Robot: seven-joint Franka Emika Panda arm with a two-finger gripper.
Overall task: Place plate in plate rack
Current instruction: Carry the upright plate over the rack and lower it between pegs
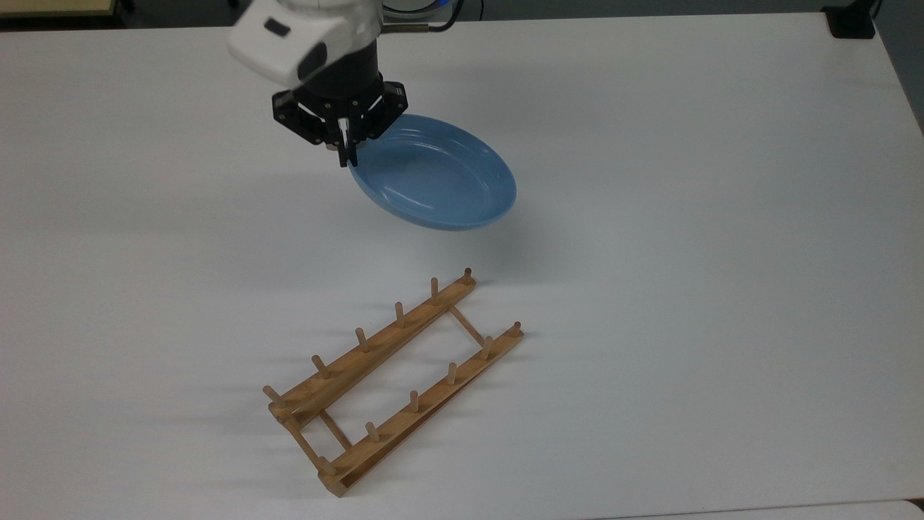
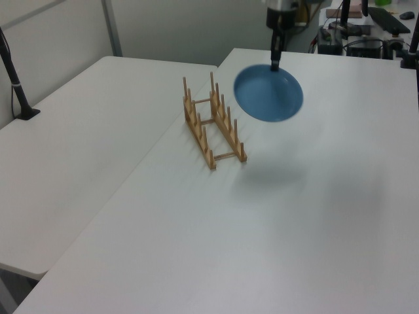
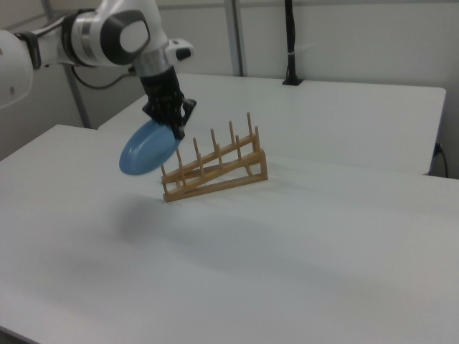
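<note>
Top view: gripper (image 1: 345, 148) clamped on the rim of the plate (image 1: 433, 173), near the top view's left edge of it. Plate held clear of the table (image 1: 722, 253), tilted, hollow side up, well apart from the rack (image 1: 393, 379) lying lower in the top view. Risk, as a judgement: pinched at one edge only, so liable to swing or slip out under its own weight if moved sharply. Glossy light blue, shallow, raised rim, faint rings inside.

Left view: plate (image 2: 269, 93) hanging almost on edge below the gripper (image 2: 275, 64), round face turned toward the camera, up above the table (image 2: 327, 229), just to the left view's right of the rack (image 2: 213, 124). Could go wrong here: lowered at a slant to the rails, rim striking a peg or riding on top of two pegs instead of dropping between them; rack looks light and might be shoved or tipped.

Right view: plate (image 3: 148, 147) hanging below the gripper (image 3: 171, 123), near the rack (image 3: 215, 168) end at the right view's left, not touching it. Released too high, likely to bounce out or roll off.
</note>
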